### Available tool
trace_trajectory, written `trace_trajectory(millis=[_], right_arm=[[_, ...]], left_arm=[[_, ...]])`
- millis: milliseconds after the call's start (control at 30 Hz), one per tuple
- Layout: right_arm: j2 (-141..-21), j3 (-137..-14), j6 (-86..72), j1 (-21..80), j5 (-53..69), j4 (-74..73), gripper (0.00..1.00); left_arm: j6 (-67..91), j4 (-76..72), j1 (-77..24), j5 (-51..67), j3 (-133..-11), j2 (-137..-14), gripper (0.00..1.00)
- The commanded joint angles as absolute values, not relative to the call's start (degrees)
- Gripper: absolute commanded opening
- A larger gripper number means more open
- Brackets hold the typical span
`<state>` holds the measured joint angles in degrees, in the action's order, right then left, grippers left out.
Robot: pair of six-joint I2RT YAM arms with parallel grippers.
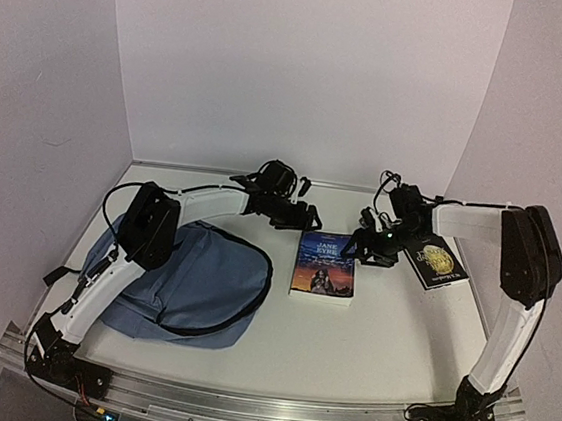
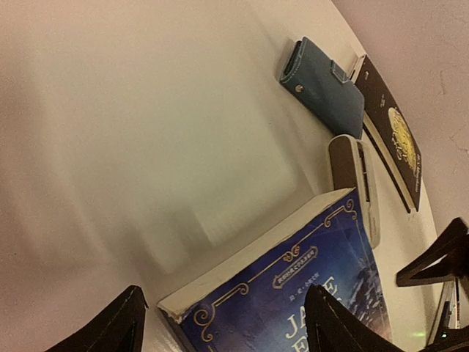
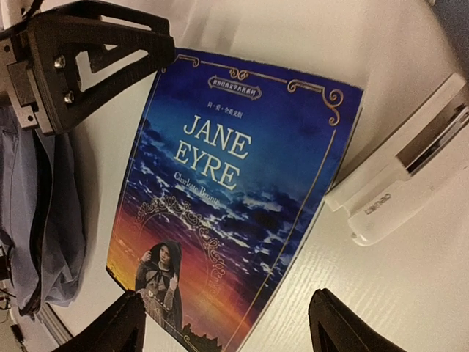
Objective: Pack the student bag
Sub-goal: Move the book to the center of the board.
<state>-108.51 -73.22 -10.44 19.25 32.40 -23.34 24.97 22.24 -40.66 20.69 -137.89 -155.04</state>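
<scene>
Slate-blue bag (image 1: 203, 285), blue-orange Jane Eyre bk (image 1: 325, 266), white stapler (image 3: 399, 194), teal wallet (image 2: 322, 84).

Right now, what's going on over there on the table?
Both arms hover over the Jane Eyre book at mid-table. The left gripper and right gripper are open and hold nothing. The student bag lies at the left, partly under the left arm. A white stapler, a blue case and a dark book lie nearby, all outside the bag.
</scene>
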Motion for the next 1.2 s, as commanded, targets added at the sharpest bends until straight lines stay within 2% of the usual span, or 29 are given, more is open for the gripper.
trace_trajectory(millis=[0,233,433,700,800,967,1167], right_arm=[[-111.87,-71.19,-13.39,19.6,37.52,-20.8,0.75],[-111.81,-67.06,-13.35,22.54,39.97,-19.44,0.71],[-108.36,-62.7,-12.65,28.79,41.36,-18.71,0.68],[-100.94,-60.36,-9.67,34.41,42.51,-18.86,0.72],[-94.43,-59.46,-7.2,34.15,40.64,-22.06,0.76],[-85.23,-61.22,-1.83,29.75,37.93,-30.86,0.86],[-86.68,-65.12,2.88,19.53,34.22,-34.05,0.92]], left_arm=[[24.37,19.86,-41.17,25.68,-137.53,-154.15,0.71],[22.93,18.99,-42.12,28.15,-128.67,-150.11,0.55],[20.75,19.31,-44.25,29.84,-123.54,-147.28,0.46],[17.52,20.86,-47.0,34.9,-122.86,-146.73,0.39],[17.92,18.36,-47.02,34.61,-118.08,-143.05,0.44],[19.01,15.11,-47.05,29.19,-111.49,-134.49,0.63],[22.07,15.92,-47.04,22.13,-108.12,-128.46,0.7]])
